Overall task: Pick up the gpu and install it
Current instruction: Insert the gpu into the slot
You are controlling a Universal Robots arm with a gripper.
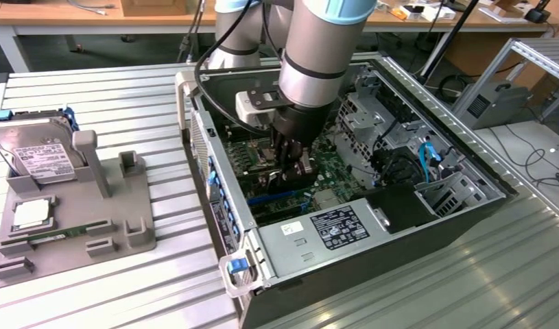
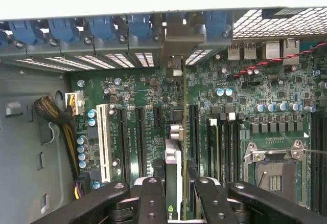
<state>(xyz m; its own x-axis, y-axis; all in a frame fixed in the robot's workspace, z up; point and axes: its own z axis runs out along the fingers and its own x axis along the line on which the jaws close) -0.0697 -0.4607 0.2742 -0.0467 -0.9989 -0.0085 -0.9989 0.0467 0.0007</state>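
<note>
The gpu (image 2: 173,152) stands on edge over the motherboard's (image 2: 148,91) expansion slots, inside the open computer case (image 1: 352,233). Its silvery end bracket (image 2: 180,42) sits at the case's rear slot openings. My gripper (image 2: 176,196) is shut on the card's upper edge, with a black finger (image 2: 152,198) on each side. In the exterior view the gripper (image 1: 293,164) reaches down into the case at mid-board, and a brownish bit of the gpu (image 1: 304,166) shows between the fingers. Whether the card's lower edge is seated in a slot I cannot tell.
A grey holder (image 1: 87,236) lies on the table at the exterior view's left, with a hard drive (image 1: 37,147), a small square chip (image 1: 30,214) and a memory stick (image 1: 55,235). Inside the case are a white slot (image 2: 103,142), a cable bundle (image 2: 53,109), the processor socket (image 2: 273,165) and blue latches (image 2: 102,27).
</note>
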